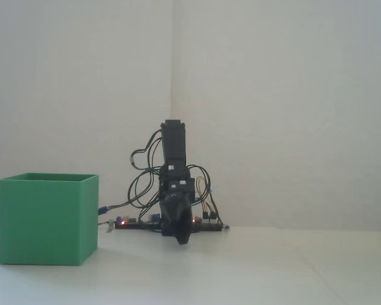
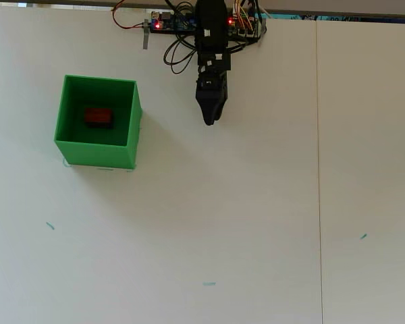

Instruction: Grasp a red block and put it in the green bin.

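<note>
Red block (image 2: 98, 117); plain green bin (image 2: 130, 128); black hand (image 2: 210, 119); white table (image 2: 223, 223), small teal marks.

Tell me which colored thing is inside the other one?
The red block sits inside the green bin; the bin is bigger and open-topped.

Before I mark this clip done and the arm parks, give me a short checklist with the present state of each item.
1. Red block inside the green bin: ok.
2. Bin upright on the table: ok.
3. End effector clear of the bin, to its right in the overhead view: ok.
4. End effector carrying nothing: ok, nothing shows at its tip.
5. Jaws open or shut: cannot tell.
6. No second block on the table: ok.
</note>
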Tool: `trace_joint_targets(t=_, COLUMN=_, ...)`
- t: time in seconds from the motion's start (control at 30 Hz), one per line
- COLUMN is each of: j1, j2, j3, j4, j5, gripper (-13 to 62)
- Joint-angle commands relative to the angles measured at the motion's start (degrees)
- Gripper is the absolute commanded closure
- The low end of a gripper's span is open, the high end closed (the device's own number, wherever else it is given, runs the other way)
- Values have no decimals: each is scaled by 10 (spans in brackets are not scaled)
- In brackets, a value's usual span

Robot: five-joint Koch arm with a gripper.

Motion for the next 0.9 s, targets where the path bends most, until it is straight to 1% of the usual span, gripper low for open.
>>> trace_joint_targets(t=0.0, j1=-7, j2=59, j3=32, j4=-42, j5=-3, gripper=141)
trace_joint_targets(t=0.6, j1=-14, j2=51, j3=45, j4=2, j5=0, gripper=142)
trace_joint_targets(t=0.87, j1=31, j2=48, j3=44, j4=33, j5=10, gripper=142)
